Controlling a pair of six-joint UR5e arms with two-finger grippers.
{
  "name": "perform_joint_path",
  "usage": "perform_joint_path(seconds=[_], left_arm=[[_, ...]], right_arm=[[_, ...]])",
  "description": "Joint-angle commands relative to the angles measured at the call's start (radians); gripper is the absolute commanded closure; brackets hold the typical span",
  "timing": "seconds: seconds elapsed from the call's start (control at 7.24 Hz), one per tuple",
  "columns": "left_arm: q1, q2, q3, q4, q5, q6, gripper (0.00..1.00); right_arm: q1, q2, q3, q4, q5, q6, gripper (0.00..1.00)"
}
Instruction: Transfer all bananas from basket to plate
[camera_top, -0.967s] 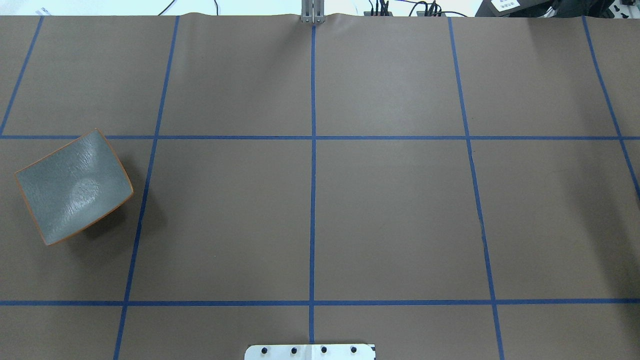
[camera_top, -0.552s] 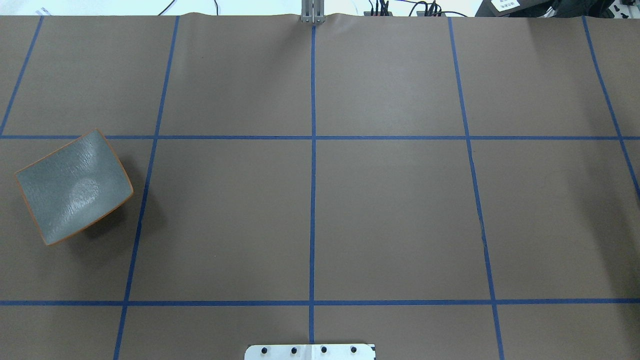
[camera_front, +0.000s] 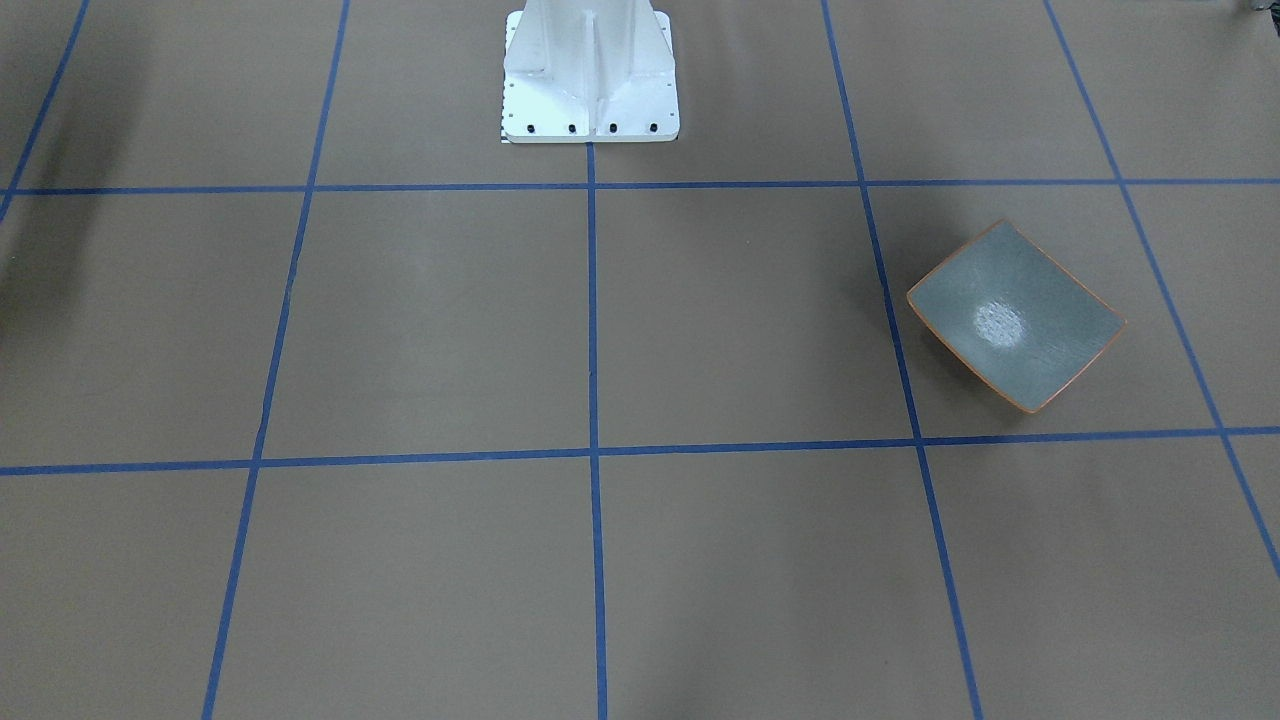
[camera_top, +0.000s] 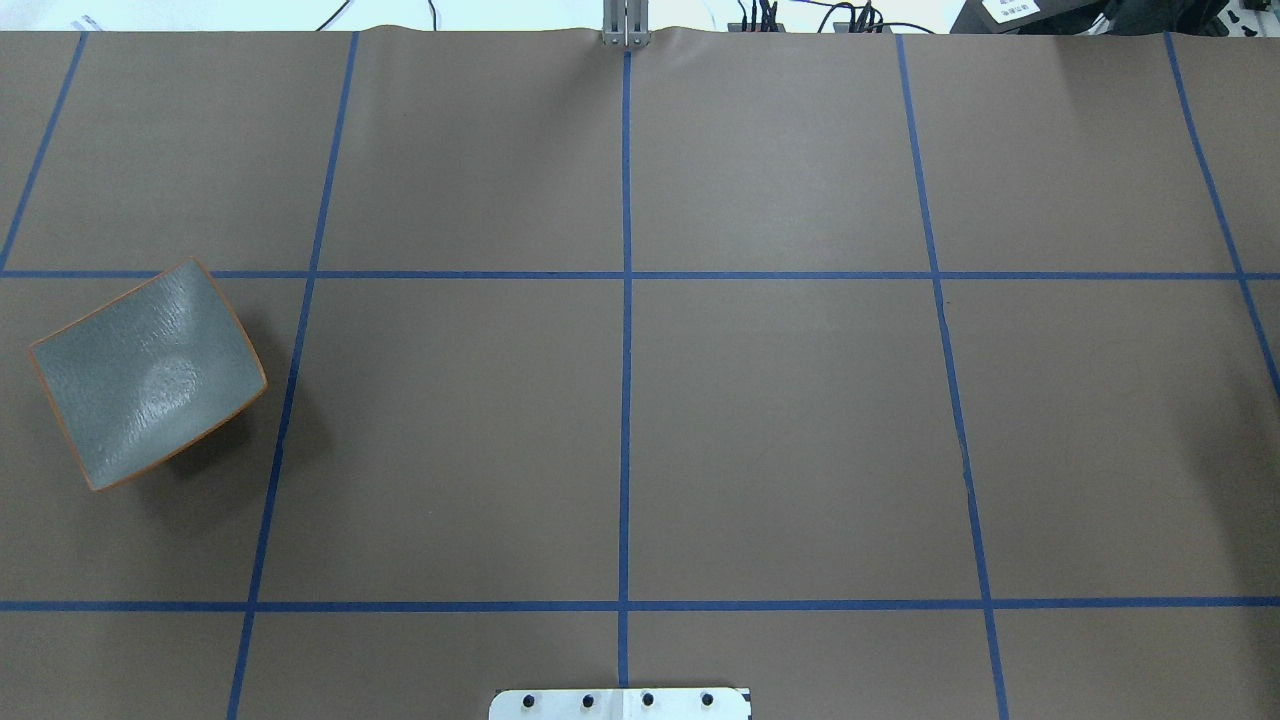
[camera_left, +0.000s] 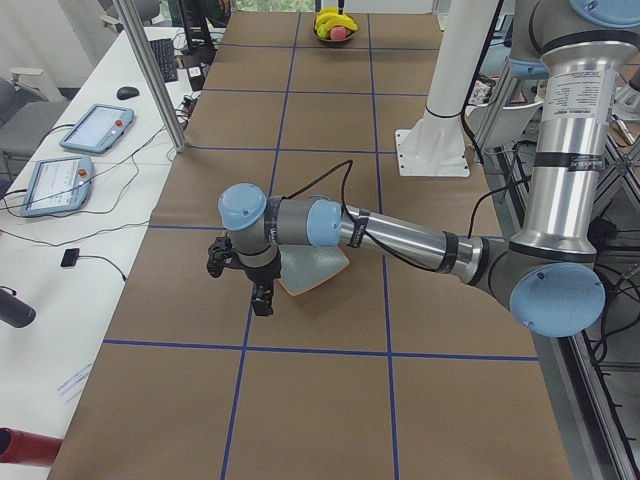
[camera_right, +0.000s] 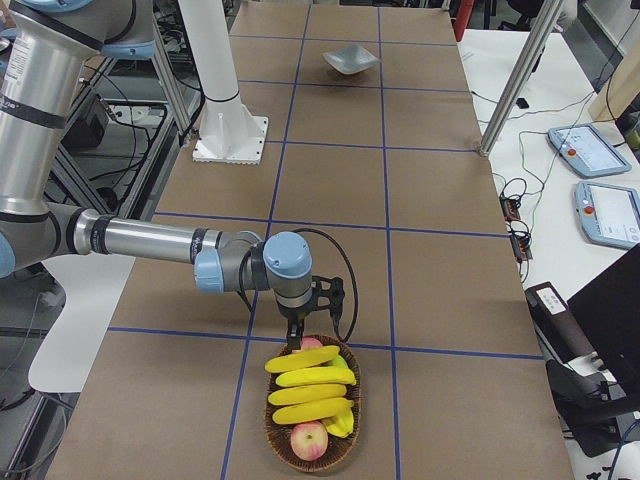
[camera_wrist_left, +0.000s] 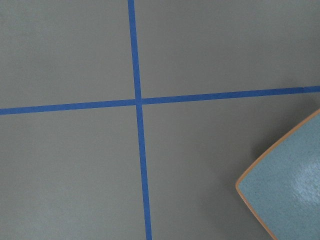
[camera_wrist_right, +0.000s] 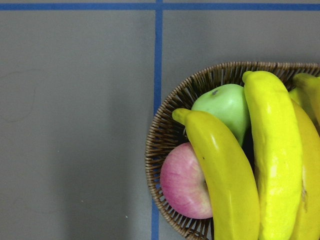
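At the table's (camera_top: 780, 400) right end, the right arm (camera_right: 150, 240) reaches low and is much the nearer arm to the fruit. The left arm (camera_left: 400, 235) hangs at the opposite end. The wicker basket (camera_right: 310, 466) sits just beyond the right wrist. The empty plate (camera_top: 150, 375) lies well apart from it, under the left arm. Four bananas (camera_right: 310, 385) are stacked side by side in the basket, their long axes across its length. In the right wrist view they run top to bottom, over a pink apple (camera_wrist_right: 182, 182). The right gripper (camera_right: 294, 338) hangs over the basket's near rim, so the nearest banana is likely just ahead and below. The left gripper (camera_left: 261, 298) hovers by the plate's edge. Both grippers are wide open.
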Motion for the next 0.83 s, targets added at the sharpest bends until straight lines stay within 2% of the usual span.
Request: perform_joint_path(seconds=[0.0,0.14,0.28,0.41,0.69], left_arm=[[0.002,0.002,0.0,-0.001,0.0,-0.001,0.0],[0.002,0.002,0.0,-0.001,0.0,-0.001,0.0],[0.002,0.002,0.0,-0.001,0.0,-0.001,0.0],[0.002,0.002,0.0,-0.001,0.0,-0.001,0.0],[0.002,0.002,0.0,-0.001,0.0,-0.001,0.0]], right_arm=[[0.0,-0.037,-0.02,0.002,-0.025,-0.137,0.03],[-0.002,-0.04,-0.04,0.048,-0.034,-0.152,0.03],[-0.003,-0.04,-0.133,0.165,-0.037,-0.143,0.03],[-0.003,-0.034,-0.159,0.232,-0.033,-0.09,0.03],[-0.011,-0.035,-0.176,0.239,-0.016,-0.057,0.03]])
